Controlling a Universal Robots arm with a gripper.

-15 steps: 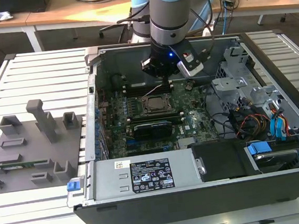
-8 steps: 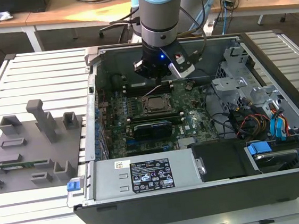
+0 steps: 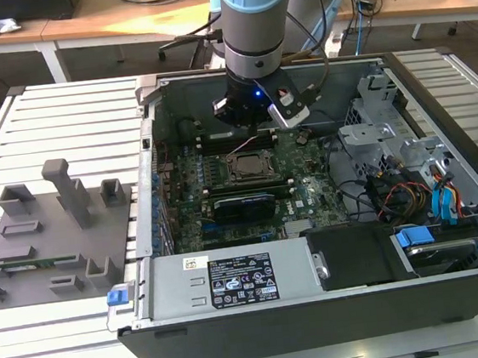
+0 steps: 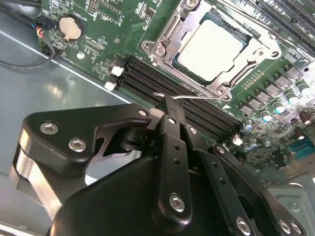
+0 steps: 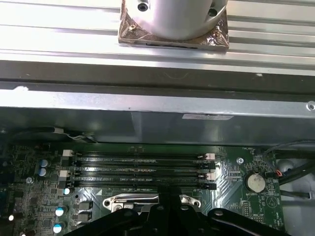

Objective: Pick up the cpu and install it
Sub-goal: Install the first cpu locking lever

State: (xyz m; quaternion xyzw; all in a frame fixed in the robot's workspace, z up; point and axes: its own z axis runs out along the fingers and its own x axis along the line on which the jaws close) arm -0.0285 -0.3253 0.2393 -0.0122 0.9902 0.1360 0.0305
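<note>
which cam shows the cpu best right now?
Second wrist view: the cpu sits in the socket frame, its pale top plain and unobstructed, just beyond the gripper. In the exterior view it is a small square on the motherboard, below the arm.

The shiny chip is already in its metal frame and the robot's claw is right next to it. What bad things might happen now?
1. The gripper sits right by the thin wire lever of the socket frame; a slip might bend it.
2. The cpu lies in the frame; a bump could perhaps shift it.
3. The memory slots run just under the fingers and might get scraped.
</note>
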